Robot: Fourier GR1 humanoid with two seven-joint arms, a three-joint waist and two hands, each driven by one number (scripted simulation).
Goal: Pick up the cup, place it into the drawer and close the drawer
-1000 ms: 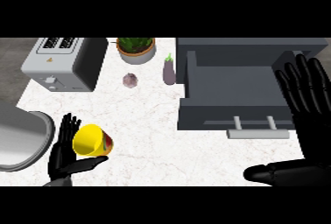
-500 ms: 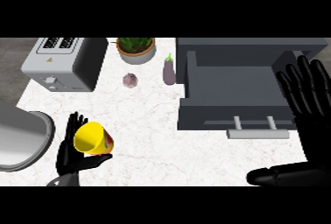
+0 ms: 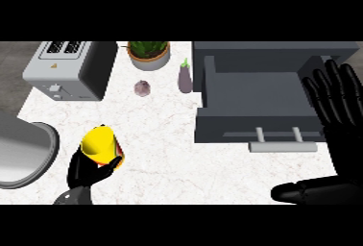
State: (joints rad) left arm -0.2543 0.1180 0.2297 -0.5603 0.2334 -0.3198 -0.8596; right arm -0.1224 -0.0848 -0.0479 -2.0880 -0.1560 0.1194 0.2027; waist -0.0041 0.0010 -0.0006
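A yellow cup (image 3: 100, 144) with a reddish underside is held tilted above the white counter at the lower left, its mouth facing up and left. My left hand (image 3: 86, 169) is curled round it from below. The dark grey drawer (image 3: 264, 96) stands pulled out at the right, its inside bare and its pale handle (image 3: 281, 139) at the front. At the right edge my right hand (image 3: 341, 105) is open with fingers pointing up, overlapping the drawer's right side.
A silver toaster (image 3: 68, 68) stands at the back left. A potted plant (image 3: 150, 53), an eggplant (image 3: 185, 79) and a small purplish bulb (image 3: 142, 88) sit at the back middle. A rounded grey metal object stands at the left edge.
The left hand has shifted slightly right and up with the cup, which has tipped a little. The right hand has stayed where it was.
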